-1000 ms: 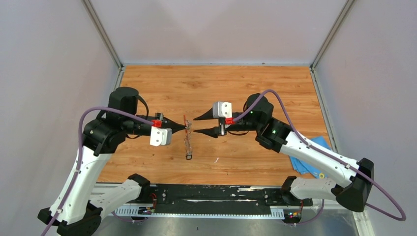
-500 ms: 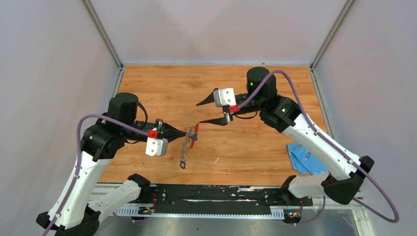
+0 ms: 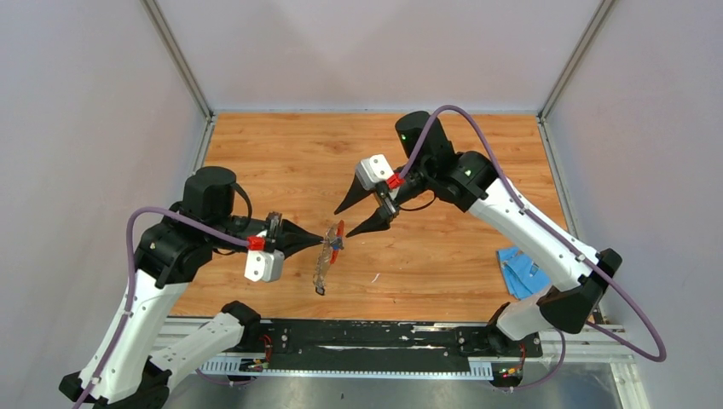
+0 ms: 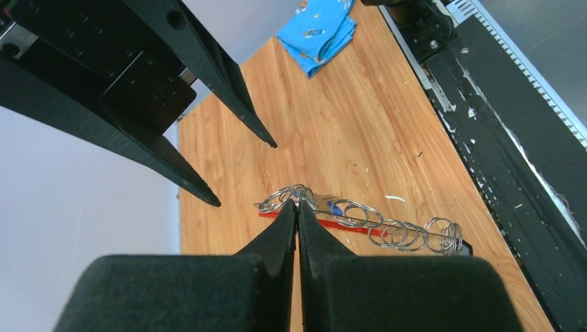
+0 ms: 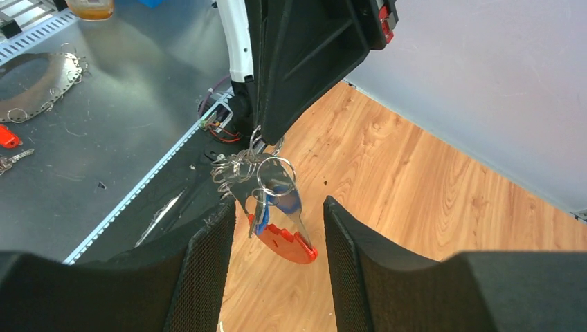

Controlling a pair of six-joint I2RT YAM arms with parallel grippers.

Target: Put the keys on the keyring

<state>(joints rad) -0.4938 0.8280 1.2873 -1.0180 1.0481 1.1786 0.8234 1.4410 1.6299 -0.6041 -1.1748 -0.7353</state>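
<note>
Above the wooden table [image 3: 443, 256], the left tool [image 3: 323, 239] is pinching the keyring [image 3: 325, 260] tightly in mid-air, while the right tool [image 3: 343, 223] is hovering just beside it, jaws apart. Threading seems to be underway; next, the right tool is going to need a careful grip on one ring

2 grippers [image 3: 322, 241] [image 3: 344, 222], 1 keyring [image 3: 323, 262], 2 keys [image 5: 263, 211] [image 3: 320, 290], 1 blue cloth [image 3: 522, 274]

keyring [image 5: 285, 245]: shiny metal rings, glossy red plastic, pinched in the left jaws
right fingers [image 5: 205, 277]: matt black, cross-hatched
table [image 3: 281, 145]: smooth wood grain
</note>
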